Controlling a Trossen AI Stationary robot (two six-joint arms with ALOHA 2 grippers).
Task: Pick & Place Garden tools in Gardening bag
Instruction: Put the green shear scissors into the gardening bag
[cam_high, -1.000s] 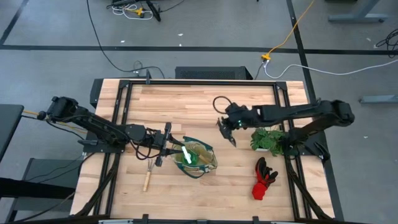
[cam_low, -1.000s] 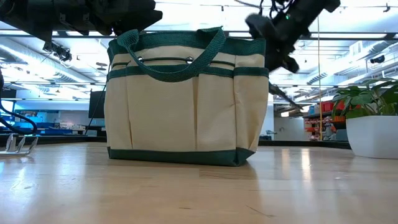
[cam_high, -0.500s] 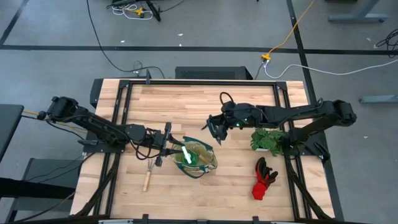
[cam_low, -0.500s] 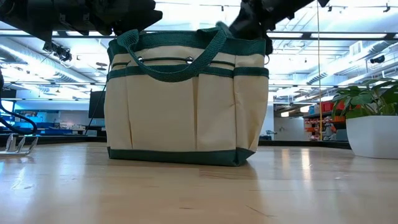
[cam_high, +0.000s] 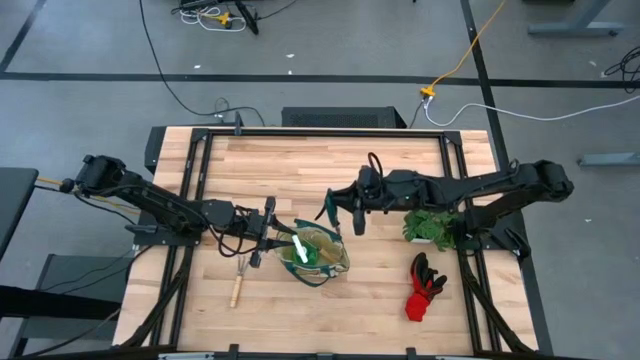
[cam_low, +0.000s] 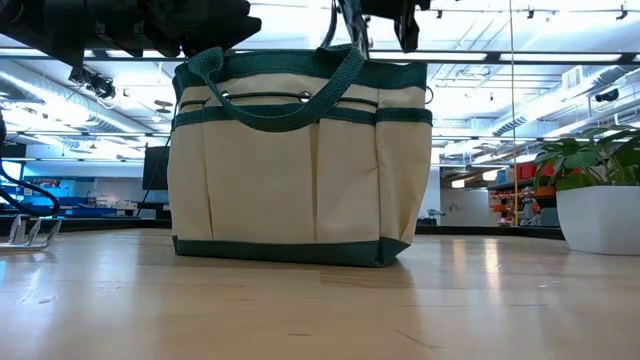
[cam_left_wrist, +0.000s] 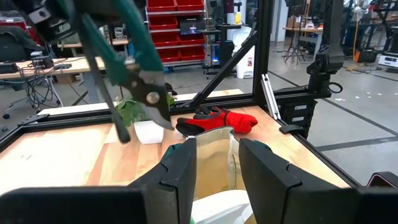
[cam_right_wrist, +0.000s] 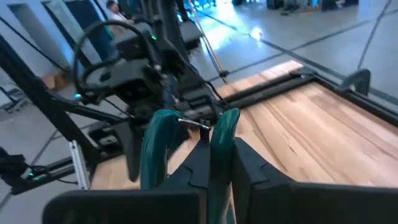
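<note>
Got the shears (cam_high: 328, 210) pinched tight in my right gripper (cam_high: 345, 208), teal handles up btwn my fingers (cam_right_wrist: 249, 171), hanging just past the far right edge of the bag (cam_high: 318, 254). Left gripper (cam_high: 268, 231) is part open over the bag's left side. Spray bottle (cam_high: 300, 248) sits inside. One rake (cam_high: 238, 280) lies left of it, gloves (cam_high: 424, 284) well off right, near the plant (cam_high: 432, 222).

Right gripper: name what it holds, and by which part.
The right gripper is clamped on the pruning shears, gripping them by their green handles.
</note>
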